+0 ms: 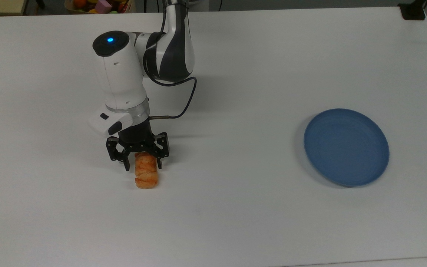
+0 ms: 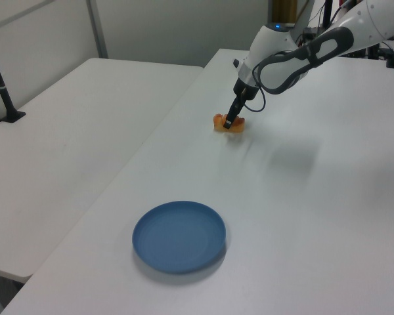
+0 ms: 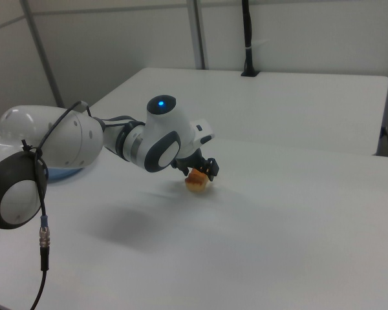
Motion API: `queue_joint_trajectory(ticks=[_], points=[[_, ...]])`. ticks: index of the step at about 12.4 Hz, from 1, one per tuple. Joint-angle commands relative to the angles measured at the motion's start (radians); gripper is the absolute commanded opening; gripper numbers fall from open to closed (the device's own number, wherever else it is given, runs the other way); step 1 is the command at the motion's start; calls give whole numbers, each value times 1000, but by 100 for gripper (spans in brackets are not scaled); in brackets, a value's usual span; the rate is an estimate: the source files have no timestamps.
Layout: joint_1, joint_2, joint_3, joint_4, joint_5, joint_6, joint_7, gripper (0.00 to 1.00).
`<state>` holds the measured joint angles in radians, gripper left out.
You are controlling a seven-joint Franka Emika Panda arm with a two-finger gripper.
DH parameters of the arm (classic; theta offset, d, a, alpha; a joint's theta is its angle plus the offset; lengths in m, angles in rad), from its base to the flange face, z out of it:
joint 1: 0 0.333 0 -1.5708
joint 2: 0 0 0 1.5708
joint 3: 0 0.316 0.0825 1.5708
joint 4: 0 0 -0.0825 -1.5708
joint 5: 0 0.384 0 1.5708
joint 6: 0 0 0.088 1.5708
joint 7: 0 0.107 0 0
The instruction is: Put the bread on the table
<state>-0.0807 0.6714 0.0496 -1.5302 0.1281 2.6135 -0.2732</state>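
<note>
Your jaws are spread wide right now, and they're not holding anything. In the top view one black finger (image 1: 126, 165) sits on each side of the bread (image 1: 146, 175), with a sliver of gap on both sides as far as I can tell. They straddle the end of the roll nearest the wrist, and the rest of it pokes out past the fingertips toward the top view's bottom edge.

The bread is lying flat on the surface (image 1: 254, 207), directly under and between the jaws. The left view shows the same thing: the bread (image 2: 218, 121) is down on the surface (image 2: 302, 216) with a finger in front of its middle. In the right view you can see it (image 3: 195, 182) tucked just below the jaws, on the surface (image 3: 278, 245).

Right behind the jaws, the white arm (image 1: 121, 74) comes almost straight down, with a blue light on top and a dark cable (image 1: 187, 96) looping off beside the wrist.

The blue plate (image 1: 347, 146) is well apart from the jaws, off toward the top view's right. It has nothing on it. In the left view the plate (image 2: 179, 236) sits much closer to the camera than the jaws do.

Farther out still there's a second white table (image 2: 72, 125) alongside, with a black post (image 2: 3, 92) clamped to it. Beyond the far edge behind the arm, you can see some colourful odds and ends (image 1: 102, 5).
</note>
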Motion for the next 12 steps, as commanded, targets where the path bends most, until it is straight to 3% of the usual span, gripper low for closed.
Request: queue_joint_trajectory(ticks=[1,8,12], points=[[-7,-48,1,-31,-12,11,32,100],[10,-378,-40,-59,-22,-560,280,100],[35,-487,-37,-56,-97,-769,405,100]])
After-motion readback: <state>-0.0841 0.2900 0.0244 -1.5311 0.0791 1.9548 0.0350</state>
